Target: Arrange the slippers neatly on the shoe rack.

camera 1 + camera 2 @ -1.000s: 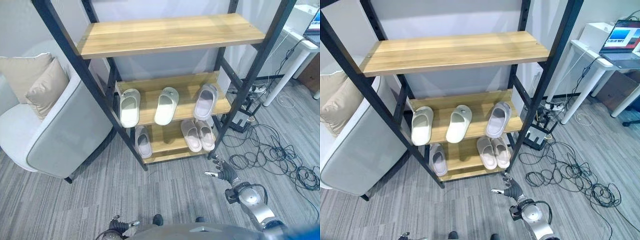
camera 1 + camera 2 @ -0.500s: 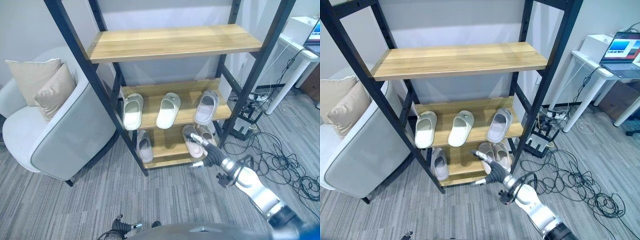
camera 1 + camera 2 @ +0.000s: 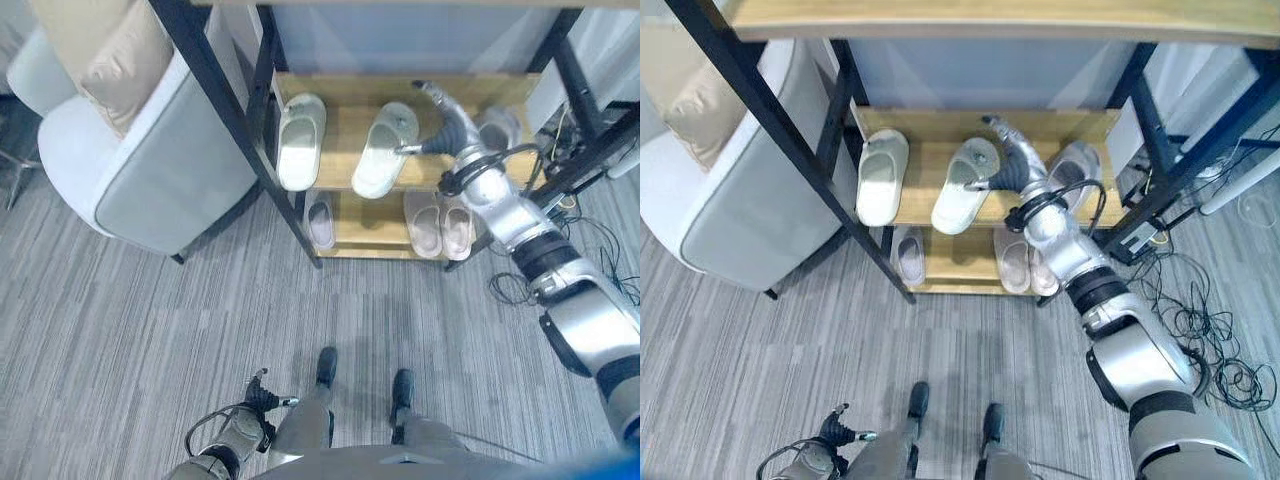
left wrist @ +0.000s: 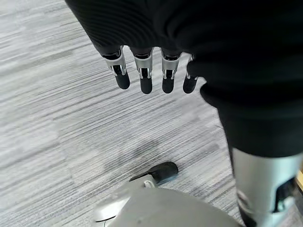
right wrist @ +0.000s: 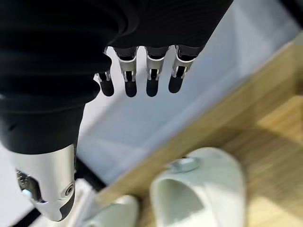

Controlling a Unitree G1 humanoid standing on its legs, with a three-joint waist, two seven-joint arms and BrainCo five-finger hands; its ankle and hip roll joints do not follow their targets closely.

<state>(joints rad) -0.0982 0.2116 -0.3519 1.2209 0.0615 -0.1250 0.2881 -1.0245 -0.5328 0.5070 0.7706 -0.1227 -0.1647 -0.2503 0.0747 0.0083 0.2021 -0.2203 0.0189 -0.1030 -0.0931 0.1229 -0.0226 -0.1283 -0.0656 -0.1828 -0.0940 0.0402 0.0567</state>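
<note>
On the shoe rack (image 3: 760, 110), the middle shelf (image 3: 930, 205) carries three slippers: one at 9 o'clock (image 3: 880, 176), one central (image 3: 965, 185), one at 3 o'clock (image 3: 1076, 172). The right hand (image 3: 1012, 160) hangs between the last two. Below, a single slipper (image 3: 906, 254) lies at 9 o'clock of a pair (image 3: 1025, 263). An armchair (image 3: 150, 150) stands at the rack's 9 o'clock.

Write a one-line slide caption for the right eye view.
Right hand open above the middle-shelf slippers on the shoe rack.
</note>
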